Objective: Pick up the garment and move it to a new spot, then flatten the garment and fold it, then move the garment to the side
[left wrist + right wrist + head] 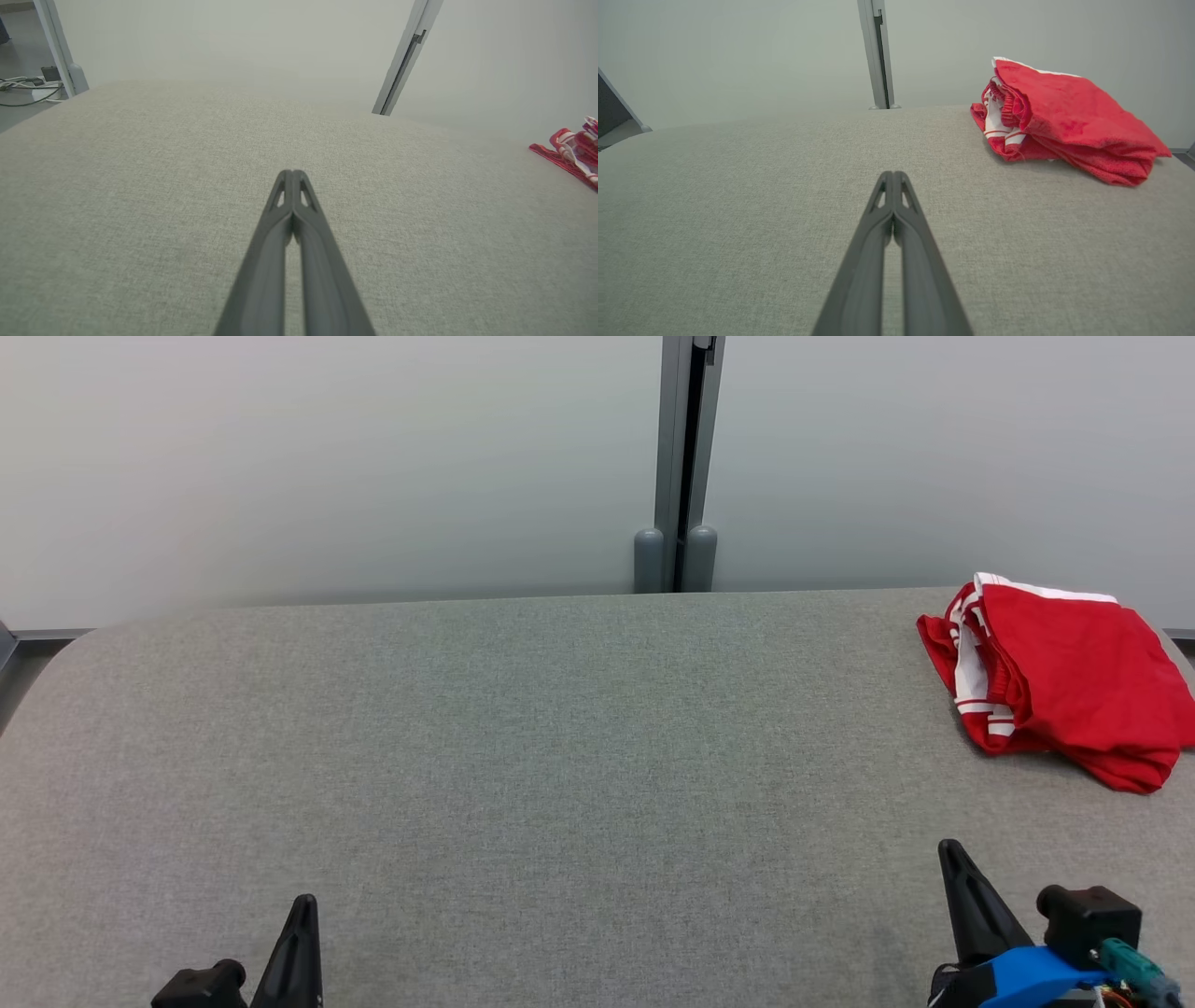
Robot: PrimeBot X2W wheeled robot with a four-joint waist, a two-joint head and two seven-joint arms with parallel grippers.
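The garment is red with white stripes, folded into a bundle at the far right of the grey fabric table. It lies ahead and to the right in the right wrist view, and a red edge of the garment peeks in at the right side of the left wrist view. My left gripper rests low at the near left, shut and empty. My right gripper sits at the near right, shut with nothing in it, well short of the garment.
A pale wall with a grey vertical post runs behind the table. The table's rounded far corners drop off to the floor. Cables lie on the floor past the left corner.
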